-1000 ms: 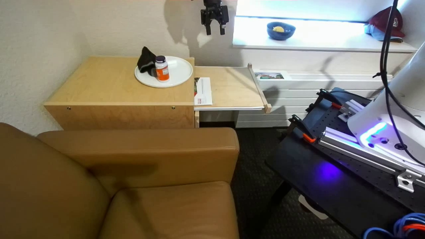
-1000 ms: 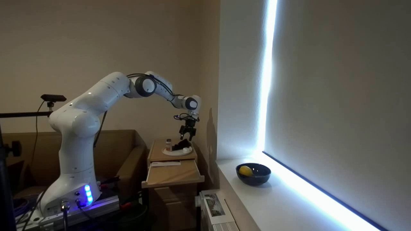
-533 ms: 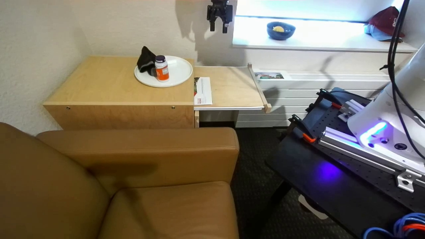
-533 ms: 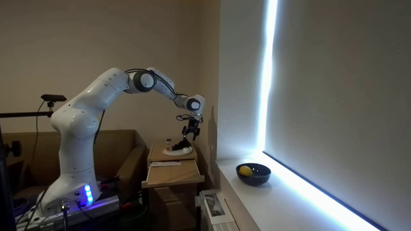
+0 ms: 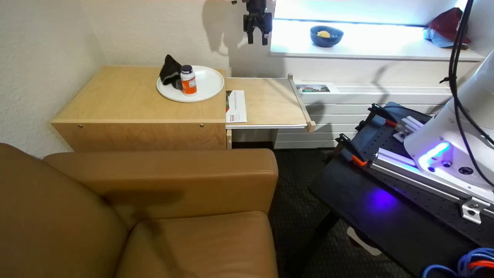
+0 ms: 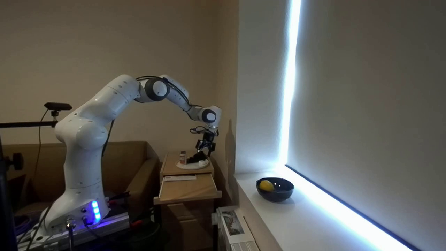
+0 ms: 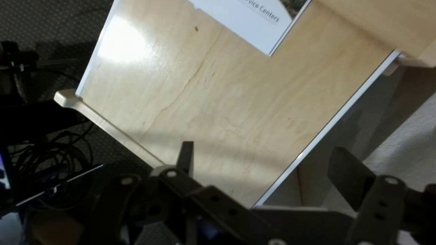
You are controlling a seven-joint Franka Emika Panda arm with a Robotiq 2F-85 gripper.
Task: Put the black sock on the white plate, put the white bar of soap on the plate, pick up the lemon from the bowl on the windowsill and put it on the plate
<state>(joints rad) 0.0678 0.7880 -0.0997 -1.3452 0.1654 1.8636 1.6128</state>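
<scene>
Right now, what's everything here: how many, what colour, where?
Sofa: one, brown, beside cabinet
Cabinet: one, tan, beside sofa
Shelf: one, tan, jutting from cabinet
Leaflet: one, white, on shelf
Plate: one, white, on cabinet
Sock: one, black, on plate
Bottle: one, orange-white, on plate
Soap, probably: one, white, on plate
Radiator: one, white, below sill
Sill: one, white, above radiator
Bowl: one, blue, on sill
Lemon: one, yellow, in bowl
Cap: one, mostly maroon, on sill
Card: one, multicoloured, on radiator
Table: one, black, under arm
Clamps: two, black-orange, on table
Camera: one, black, on stand
Arm: one, white, on table
Fingers: two, black, open, over shelf
</scene>
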